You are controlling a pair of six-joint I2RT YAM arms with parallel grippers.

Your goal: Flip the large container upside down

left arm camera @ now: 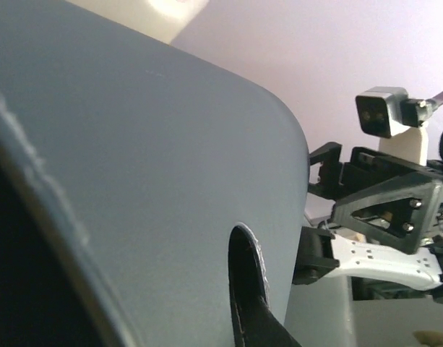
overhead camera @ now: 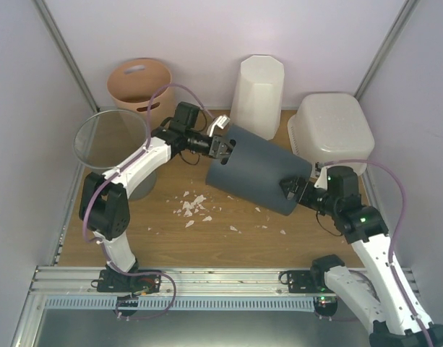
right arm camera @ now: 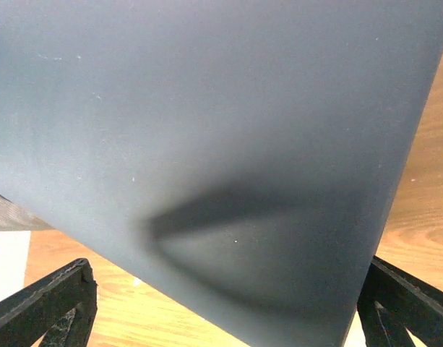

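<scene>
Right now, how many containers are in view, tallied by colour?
White: 2, the tall faceted bin and the wide translucent tub
Dark grey: 1, the plastic bin on its side
Peach: 1, the round bin
Grey wire: 1, the mesh bin
Total: 5

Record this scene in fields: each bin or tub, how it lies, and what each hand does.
dark grey bin: on its side, mid-table, between both hands
left hand: at its rim, finger in the handle cut-out, seemingly gripping
right hand: open, at its base
wide white tub: back right, no hand on it
tall white bin: back centre
wire-mesh bin: left, upright
peach bin: back left
white scraps: scattered near the grey bin
</scene>
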